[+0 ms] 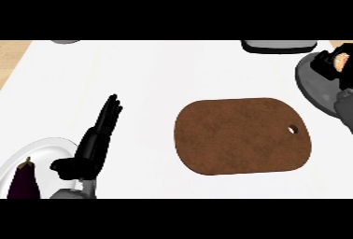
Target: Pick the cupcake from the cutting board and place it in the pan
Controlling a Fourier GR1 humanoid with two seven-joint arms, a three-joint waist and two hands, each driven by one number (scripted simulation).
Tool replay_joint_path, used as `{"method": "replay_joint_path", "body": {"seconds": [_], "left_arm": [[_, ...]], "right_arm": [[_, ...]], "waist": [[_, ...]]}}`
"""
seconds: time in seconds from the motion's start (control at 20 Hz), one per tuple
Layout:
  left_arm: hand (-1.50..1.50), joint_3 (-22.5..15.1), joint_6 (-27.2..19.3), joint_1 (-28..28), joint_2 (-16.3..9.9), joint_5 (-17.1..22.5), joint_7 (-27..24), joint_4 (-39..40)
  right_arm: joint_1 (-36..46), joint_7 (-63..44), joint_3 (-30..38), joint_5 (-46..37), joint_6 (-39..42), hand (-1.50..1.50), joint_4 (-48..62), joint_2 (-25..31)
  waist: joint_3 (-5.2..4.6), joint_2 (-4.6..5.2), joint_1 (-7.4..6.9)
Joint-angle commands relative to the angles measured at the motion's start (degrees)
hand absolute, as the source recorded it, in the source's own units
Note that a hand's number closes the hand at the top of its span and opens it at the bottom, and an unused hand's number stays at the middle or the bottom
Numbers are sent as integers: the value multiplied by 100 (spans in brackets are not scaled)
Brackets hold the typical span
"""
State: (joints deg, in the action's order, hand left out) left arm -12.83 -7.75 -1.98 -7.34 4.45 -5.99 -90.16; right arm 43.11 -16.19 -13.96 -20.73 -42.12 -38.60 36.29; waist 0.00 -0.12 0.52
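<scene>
Look at the brown wooden cutting board (241,137) in the middle of the white surface (158,74): you can see nothing sitting on it. The little cupcake (341,62) is already over at the right edge of the surface, just above the round grey pan (312,88), and only a bit of its orange and pale top shows. Your right hand (328,65) is dark and wraps round the cupcake, so it looks like it is holding the cupcake, though much of the hand is cut off at the edge. Your left hand (96,140) is near the left edge of the surface with its fingers straight and up, holding nothing; it is just resting. Beside it sits a white plate (41,151) with a dark purple eggplant (24,182) on it, in the near left corner. A cupcake is most likely light and soft, and its top can squash or smear, so it is best held by the sides of its bottom half, not by the top. You will probably want to lower it straight down so it lands upright in the pan and does not tip over.
</scene>
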Motion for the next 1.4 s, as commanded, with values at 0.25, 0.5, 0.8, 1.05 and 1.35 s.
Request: {"method": "replay_joint_path", "body": {"seconds": [0.25,0.5,0.8,1.05,1.35], "left_arm": [[0,127,207,-283,29,73,-57,149],[0,195,364,-283,-17,93,-253,322],[0,-61,326,-247,71,14,9,-87],[0,-133,355,-189,84,-3,43,-128],[0,-23,312,-233,94,8,12,-109]], "right_arm": [[-84,1870,1374,598,-855,150,1268,416],[-4,2935,1943,930,-634,150,1968,589],[304,2158,1862,894,839,-150,2926,921],[379,2329,1713,826,2301,-150,3135,820],[336,3091,2147,1179,2149,-150,3077,701]], "waist": [[19,94,-196],[24,120,-262],[23,196,-492],[48,213,-579],[56,215,-524]]}}
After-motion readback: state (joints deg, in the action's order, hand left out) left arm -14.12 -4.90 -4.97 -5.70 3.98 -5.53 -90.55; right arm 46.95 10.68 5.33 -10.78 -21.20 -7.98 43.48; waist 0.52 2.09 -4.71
